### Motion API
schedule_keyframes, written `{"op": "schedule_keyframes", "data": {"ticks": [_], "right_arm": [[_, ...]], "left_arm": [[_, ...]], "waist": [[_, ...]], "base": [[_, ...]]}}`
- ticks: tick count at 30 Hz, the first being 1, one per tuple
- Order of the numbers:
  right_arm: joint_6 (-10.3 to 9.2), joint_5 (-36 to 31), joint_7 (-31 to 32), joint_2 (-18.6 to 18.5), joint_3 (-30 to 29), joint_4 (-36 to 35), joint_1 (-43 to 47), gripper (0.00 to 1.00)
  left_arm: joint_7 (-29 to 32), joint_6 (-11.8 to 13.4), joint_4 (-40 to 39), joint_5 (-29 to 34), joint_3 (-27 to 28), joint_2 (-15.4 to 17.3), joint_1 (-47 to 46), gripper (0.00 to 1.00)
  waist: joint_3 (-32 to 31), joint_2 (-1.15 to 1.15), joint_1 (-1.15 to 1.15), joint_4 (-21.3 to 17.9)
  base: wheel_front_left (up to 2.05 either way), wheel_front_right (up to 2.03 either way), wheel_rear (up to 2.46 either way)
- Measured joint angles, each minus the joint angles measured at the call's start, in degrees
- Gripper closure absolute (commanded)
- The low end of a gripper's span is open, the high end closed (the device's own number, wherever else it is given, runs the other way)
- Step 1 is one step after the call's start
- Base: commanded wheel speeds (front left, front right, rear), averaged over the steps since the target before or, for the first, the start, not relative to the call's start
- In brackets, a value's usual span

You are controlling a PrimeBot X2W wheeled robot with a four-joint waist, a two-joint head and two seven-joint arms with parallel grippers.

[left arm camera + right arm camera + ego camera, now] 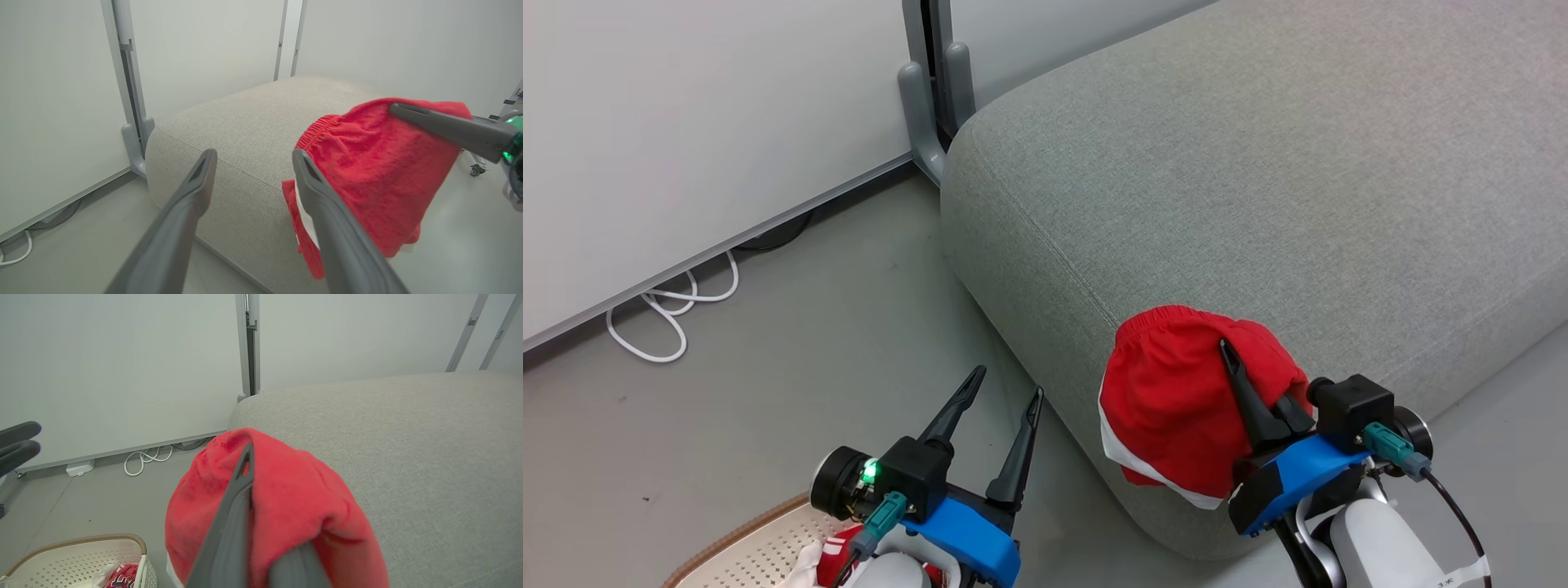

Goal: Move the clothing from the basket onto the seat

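While the right gripper (1237,359), fingers clenched on the red shorts (1168,400) with white trim, holds them bunched at the lower centre-right of the head view, at the front edge of the light-grey sofa (1258,163), the left gripper (1006,385) hovers lower left, fingers spread and empty; a red lettered jersey (122,575) lies in the cream laundry basket (760,547), bottom left.
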Motion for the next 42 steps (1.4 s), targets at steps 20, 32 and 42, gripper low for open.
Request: {"op": "schedule_keyframes", "data": {"ticks": [20, 32, 42], "right_arm": [[0.0, 2.77, -0.56, 0.0, -6.35, 1.66, -10.21, 1.0], [-0.01, 5.49, -0.08, -3.14, -22.42, 5.03, -30.0, 1.0], [0.0, 5.01, -1.63, -7.89, -30.92, 12.74, -38.49, 1.0]], "left_arm": [[0.0, 0.0, -3.58, 0.19, -1.93, 2.87, -3.41, 0.0], [0.0, 0.0, -9.93, 2.31, -3.31, 8.18, -8.2, 0.0], [1.14, 0.54, -16.79, 4.48, -2.93, 11.45, -10.64, 0.0]], "waist": [[6.75, 0.0, 0.0, 2.49], [18.18, 0.0, 0.01, 5.42], [27.77, -0.01, 0.01, 7.1]], "base": [[0.0, 0.0, 0.0], [0.0, 0.0, 0.0], [0.0, 0.0, 0.0]]}}
